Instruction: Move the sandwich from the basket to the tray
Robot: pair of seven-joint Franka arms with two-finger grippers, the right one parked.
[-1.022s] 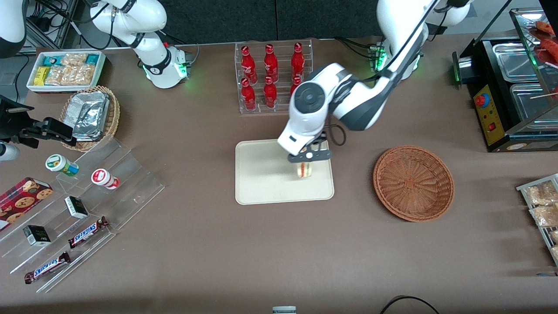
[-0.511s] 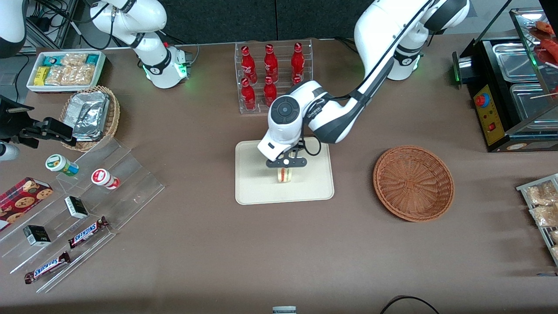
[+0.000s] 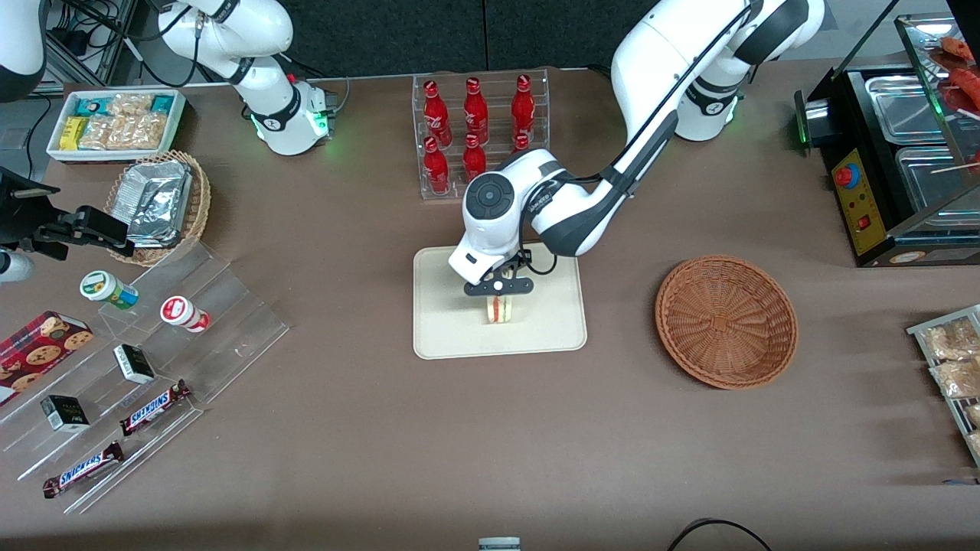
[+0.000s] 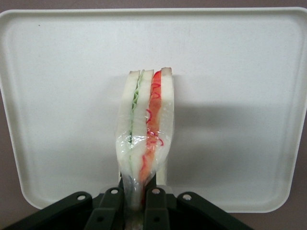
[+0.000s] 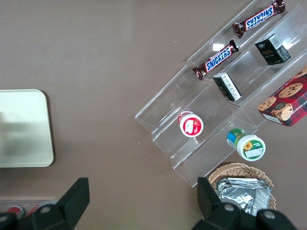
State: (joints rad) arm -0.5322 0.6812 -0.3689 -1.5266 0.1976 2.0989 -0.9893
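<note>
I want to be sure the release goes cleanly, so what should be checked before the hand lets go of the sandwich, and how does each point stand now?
1. Hand clamped on the sandwich: ok, its fingers pinch the wrapped end.
2. Sandwich over the tray, not the table: ok, tray surface surrounds it in the wrist view.
3. Clear of the tray's rim: ok, it hangs near the middle.
4. Sandwich touching the tray: cannot tell; its shadow lies close by.
5. Landing spot free: ok, nothing else lies on the tray.
6. Basket emptied: ok, only wicker shows inside.
</note>
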